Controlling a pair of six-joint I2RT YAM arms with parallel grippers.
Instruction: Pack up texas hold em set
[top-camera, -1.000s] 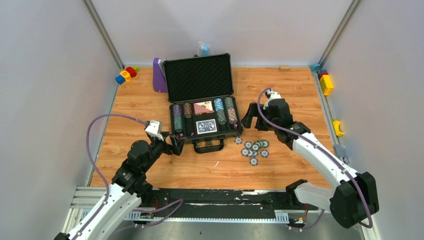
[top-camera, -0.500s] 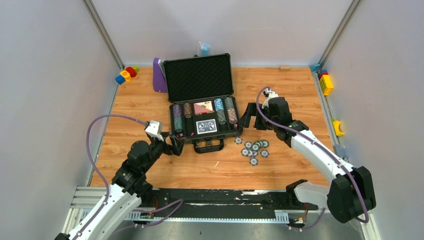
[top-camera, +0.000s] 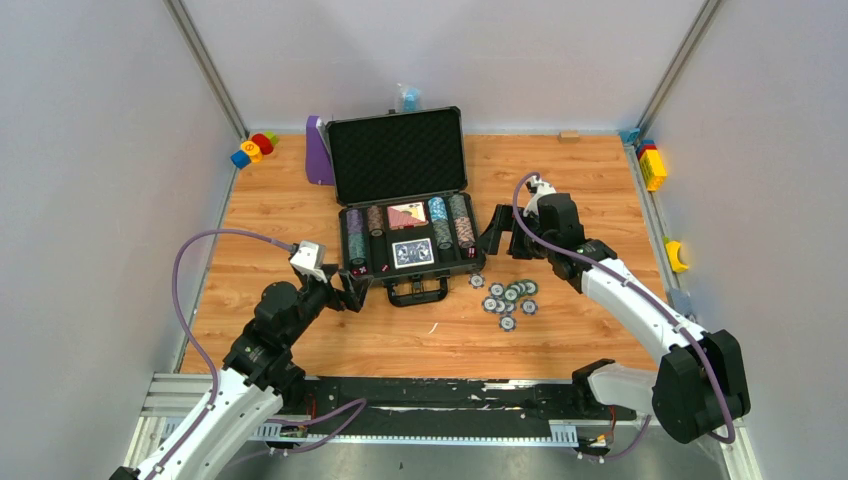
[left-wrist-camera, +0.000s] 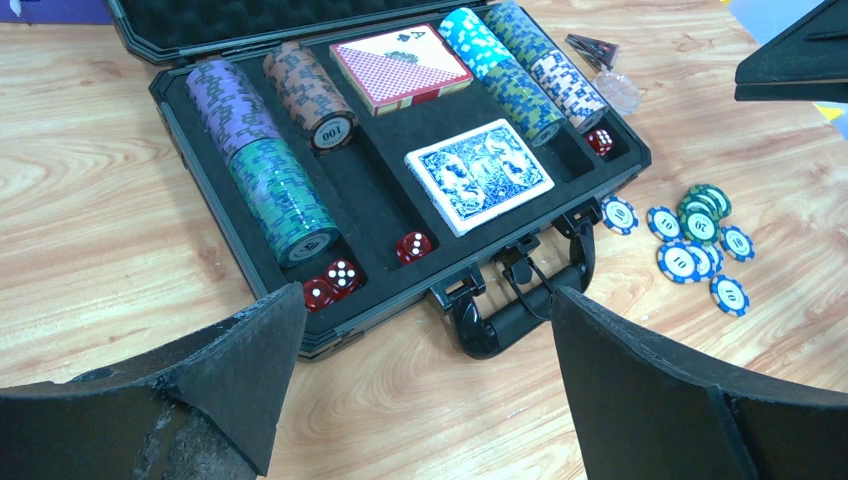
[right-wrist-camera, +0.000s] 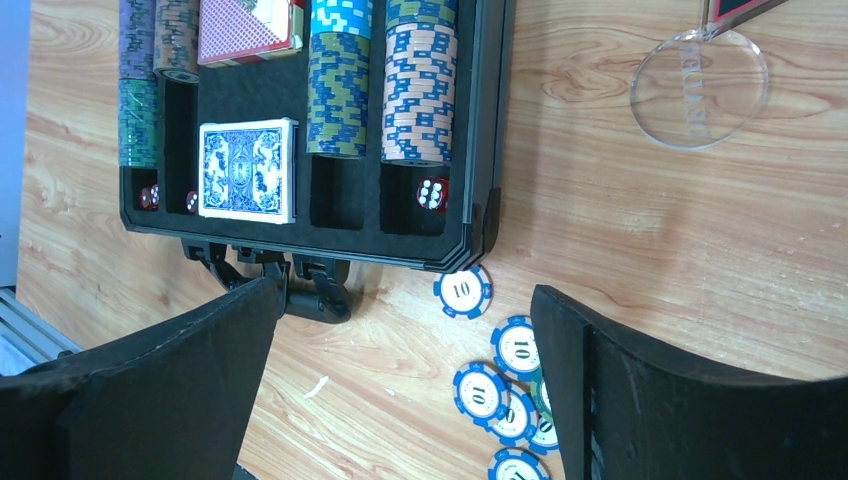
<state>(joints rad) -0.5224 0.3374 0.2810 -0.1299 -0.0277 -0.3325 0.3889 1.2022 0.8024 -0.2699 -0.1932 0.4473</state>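
Note:
The dark grey briefcase (top-camera: 415, 272) lies open mid-table with its foam lid (top-camera: 397, 155) upright. Its tray (left-wrist-camera: 172, 112) holds rows of striped chips (left-wrist-camera: 280, 190), a blue card deck (left-wrist-camera: 479, 175), a red deck (left-wrist-camera: 400, 68) and red dice (left-wrist-camera: 333, 282). Several loose blue and green chips (top-camera: 510, 297) lie on the wood right of the handle (top-camera: 418, 292). A clear round dealer button (right-wrist-camera: 698, 90) rests beside the case's right wall (right-wrist-camera: 490, 120). My left gripper (top-camera: 345, 290) hovers open near the front-left corner of the case. My right gripper (top-camera: 500, 235) is open beside the case's right edge, holding nothing.
A purple stand (top-camera: 319, 150) leans left of the lid. Coloured toy blocks (top-camera: 253, 148) sit in the back-left corner, and yellow blocks (top-camera: 653, 168) lie along the right wall. Grey walls close in the wooden table on three sides.
My right gripper has opened slightly wider beside the case's right side. The left arm and the chips have stayed put.

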